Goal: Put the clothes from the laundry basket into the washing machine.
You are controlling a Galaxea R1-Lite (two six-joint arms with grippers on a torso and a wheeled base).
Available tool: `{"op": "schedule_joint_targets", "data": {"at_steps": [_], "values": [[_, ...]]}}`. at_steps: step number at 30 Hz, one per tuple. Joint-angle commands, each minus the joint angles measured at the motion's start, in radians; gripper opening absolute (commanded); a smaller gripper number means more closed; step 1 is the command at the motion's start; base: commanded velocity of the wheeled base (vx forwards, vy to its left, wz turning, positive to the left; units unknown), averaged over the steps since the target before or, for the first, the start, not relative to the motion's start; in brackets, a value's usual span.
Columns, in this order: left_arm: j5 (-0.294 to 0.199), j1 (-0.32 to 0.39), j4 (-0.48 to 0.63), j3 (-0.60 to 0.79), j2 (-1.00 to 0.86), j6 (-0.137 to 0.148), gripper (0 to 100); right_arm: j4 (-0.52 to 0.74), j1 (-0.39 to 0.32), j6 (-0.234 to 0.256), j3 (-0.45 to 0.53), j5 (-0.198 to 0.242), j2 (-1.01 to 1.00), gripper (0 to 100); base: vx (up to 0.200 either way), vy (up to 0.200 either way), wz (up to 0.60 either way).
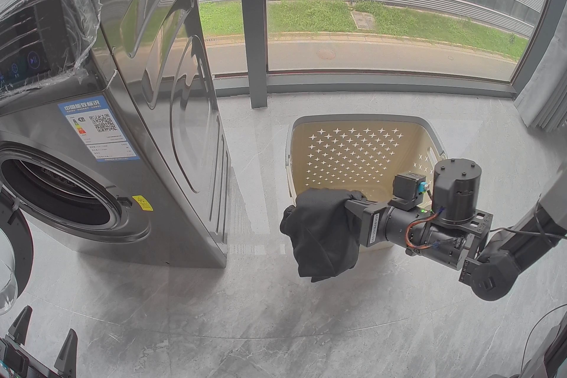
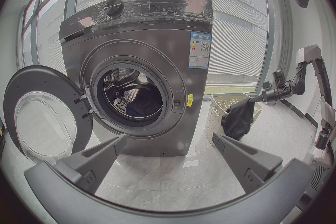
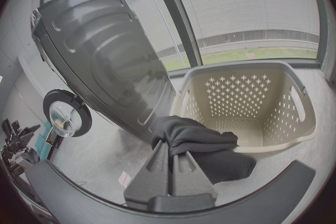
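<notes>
A dark garment (image 1: 322,231) hangs above the floor at the front left corner of the beige laundry basket (image 1: 360,157), with my right gripper (image 3: 173,154) shut on it (image 3: 196,140). The basket (image 3: 252,105) looks bare inside. The grey washing machine (image 1: 118,101) stands to the left with its round door (image 2: 45,112) swung open; dark cloth lies in the drum (image 2: 134,98). My left gripper (image 2: 168,140) is open, low before the machine's front, its fingertips (image 1: 68,341) at the lower left of the head view. From there the garment (image 2: 239,118) shows beside the basket (image 2: 218,109).
A large window with a dark pillar (image 1: 254,13) runs behind the basket. A grey curtain (image 1: 546,90) hangs at the far right. Bare grey floor (image 1: 266,314) lies between the machine and the basket.
</notes>
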Motion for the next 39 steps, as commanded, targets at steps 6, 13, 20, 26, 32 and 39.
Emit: {"op": "schedule_joint_targets", "data": {"at_steps": [6,13,20,26,32,39], "values": [[-0.002,0.001,0.0,0.016,-0.015,0.0,100,-0.094,0.044,0.003,0.045,-0.025,-0.204,0,0.0,0.0,0.0],[-0.002,0.001,0.0,0.016,-0.015,0.0,100,-0.099,0.039,-0.007,0.089,-0.038,-0.355,0,0.0,0.0,0.0],[0.0,0.001,0.0,0.015,-0.015,0.0,100,-0.087,0.035,-0.013,0.118,-0.038,-0.406,0,-0.057,0.0,0.0],[-0.003,-0.001,0.002,0.015,-0.015,-0.008,100,-0.097,0.032,-0.013,0.145,-0.04,-0.411,0,-0.2,0.0,0.0],[0.0,-0.001,0.0,0.015,-0.015,-0.009,100,-0.099,0.016,-0.011,0.158,-0.04,-0.418,0,-0.133,0.0,0.0],[0.0,0.001,0.0,0.015,-0.015,-0.011,100,-0.103,-0.033,-0.008,0.154,-0.037,-0.418,0,0.0,0.086,0.0]]}}
